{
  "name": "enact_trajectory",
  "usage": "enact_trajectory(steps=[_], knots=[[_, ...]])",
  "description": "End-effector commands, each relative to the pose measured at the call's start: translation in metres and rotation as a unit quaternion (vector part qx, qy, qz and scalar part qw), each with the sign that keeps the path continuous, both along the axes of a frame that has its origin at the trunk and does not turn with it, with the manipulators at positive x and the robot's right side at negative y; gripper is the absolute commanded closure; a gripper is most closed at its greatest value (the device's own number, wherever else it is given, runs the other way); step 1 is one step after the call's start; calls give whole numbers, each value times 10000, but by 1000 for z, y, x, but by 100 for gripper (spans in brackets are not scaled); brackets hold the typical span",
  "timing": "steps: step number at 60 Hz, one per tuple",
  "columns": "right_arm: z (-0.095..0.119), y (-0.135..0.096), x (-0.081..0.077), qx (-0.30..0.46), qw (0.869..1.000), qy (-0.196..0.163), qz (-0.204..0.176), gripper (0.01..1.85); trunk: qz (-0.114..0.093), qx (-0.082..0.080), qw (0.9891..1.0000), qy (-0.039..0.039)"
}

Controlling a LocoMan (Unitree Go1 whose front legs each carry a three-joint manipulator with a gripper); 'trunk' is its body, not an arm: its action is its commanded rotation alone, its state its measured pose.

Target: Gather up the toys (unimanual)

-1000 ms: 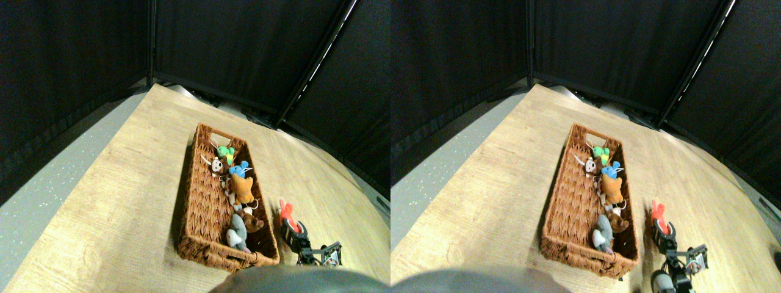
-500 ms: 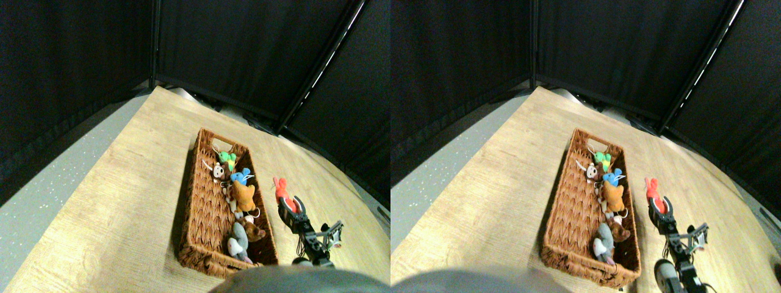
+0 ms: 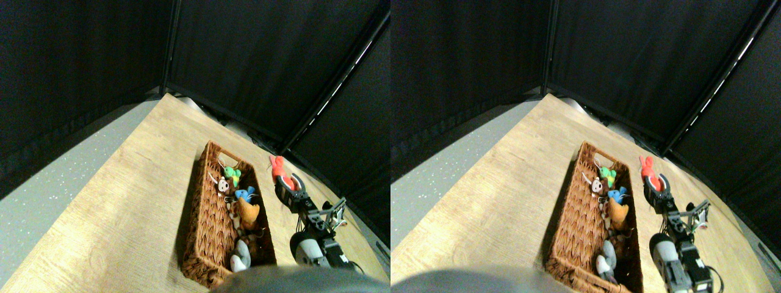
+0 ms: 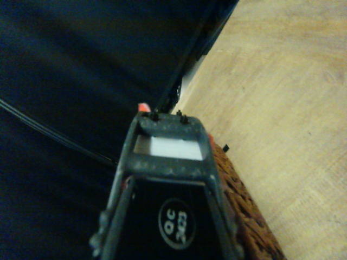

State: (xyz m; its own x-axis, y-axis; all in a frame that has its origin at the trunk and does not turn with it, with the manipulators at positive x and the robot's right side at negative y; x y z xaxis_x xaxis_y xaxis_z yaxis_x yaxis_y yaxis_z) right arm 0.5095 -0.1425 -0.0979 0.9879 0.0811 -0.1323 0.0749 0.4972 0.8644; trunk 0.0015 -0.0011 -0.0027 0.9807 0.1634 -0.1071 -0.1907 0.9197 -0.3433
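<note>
A pale wooden tabletop (image 3: 122, 207) is stretching out beneath black curtain panels (image 3: 244, 55), with a grey speckled strip (image 3: 55, 183) lying to the left. One long wicker basket (image 3: 210, 232) is resting on the wood, holding several toys, among them green (image 3: 230, 174) farthest, then white-and-brown (image 3: 222, 186), blue (image 3: 245, 194), orange (image 3: 248, 212) and grey (image 3: 239, 259) nearest. The right gripper (image 3: 287, 183) is pinching another, the red toy (image 3: 277, 168), raised in the air just right of the basket's far end.
</note>
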Motion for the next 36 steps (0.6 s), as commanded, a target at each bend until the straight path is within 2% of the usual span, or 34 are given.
enact_trajectory(steps=[1, 8, 12, 24, 36], knots=[[9, 11, 4, -6, 9999, -65, 158, 180, 184, -118, 9997, -109], [11, 20, 3, -163, 9996, -88, 230, 180, 260, -167, 9995, -117], [10, 25, 2, 16, 9999, -34, 160, 180, 296, -186, 9993, -116], [9, 36, 4, 67, 9988, -4, 479, 180, 369, -229, 9990, -137], [9, 47, 2, 19, 9986, 19, 536, 177, 412, -262, 9987, -148]])
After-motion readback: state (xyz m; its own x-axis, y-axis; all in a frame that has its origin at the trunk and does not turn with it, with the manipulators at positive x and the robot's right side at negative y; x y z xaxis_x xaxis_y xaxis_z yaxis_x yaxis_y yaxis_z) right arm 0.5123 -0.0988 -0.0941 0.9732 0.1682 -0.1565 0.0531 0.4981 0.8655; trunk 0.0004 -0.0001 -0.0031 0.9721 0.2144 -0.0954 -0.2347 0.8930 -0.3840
